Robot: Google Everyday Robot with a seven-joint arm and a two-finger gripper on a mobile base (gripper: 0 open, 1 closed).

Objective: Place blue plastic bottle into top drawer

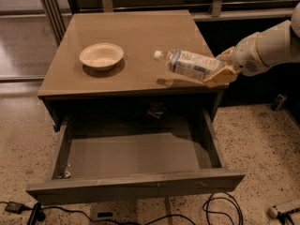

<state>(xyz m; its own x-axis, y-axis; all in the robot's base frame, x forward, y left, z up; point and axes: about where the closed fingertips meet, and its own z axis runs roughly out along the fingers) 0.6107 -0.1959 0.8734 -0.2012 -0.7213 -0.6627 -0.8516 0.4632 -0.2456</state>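
Over the front right corner of the tan-topped table (136, 29), the gripper (220, 72) clamps the base of the blue plastic bottle (191, 64), held nearly level with its white cap pointing left toward 1 cream bowl (101, 56), behind the open top drawer (136, 187).
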